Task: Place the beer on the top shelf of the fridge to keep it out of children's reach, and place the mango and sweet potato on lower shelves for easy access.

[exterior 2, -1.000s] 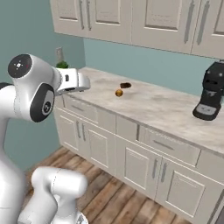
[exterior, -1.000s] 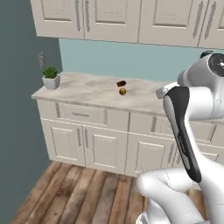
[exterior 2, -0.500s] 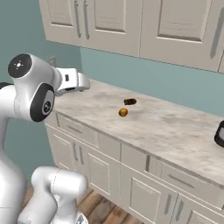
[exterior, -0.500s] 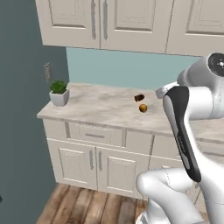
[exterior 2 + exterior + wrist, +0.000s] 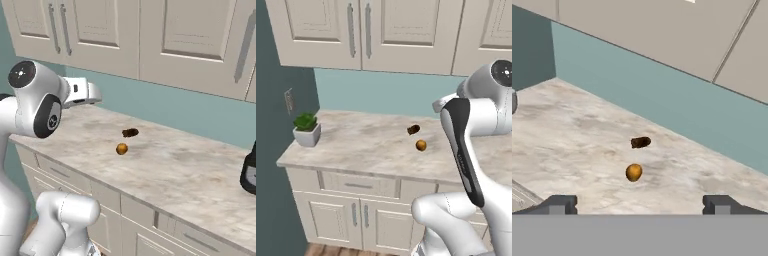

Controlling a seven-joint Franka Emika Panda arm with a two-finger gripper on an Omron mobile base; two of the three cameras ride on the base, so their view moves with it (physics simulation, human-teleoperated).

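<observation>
A big marble counter [image 5: 356, 145] sits under beige cupboards [image 5: 361, 30]. The gripper [image 5: 640, 205] hangs above it, wide apart and empty. Straight ahead, well away, lies the round mango [image 5: 633, 172]. Just behind it is the sweet potato [image 5: 640, 142], lying sideways across the jaws.

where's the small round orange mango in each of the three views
Left base view: the small round orange-yellow mango lies right of centre on the marble counter, just left of the arm.
Right base view: left of centre, mid-height on the counter.
Hand view: just left of centre, in the lower half of the counter.
Shared landmark: the stubby dark brown sweet potato lies just behind it, nearer the teal wall, in all three.
</observation>
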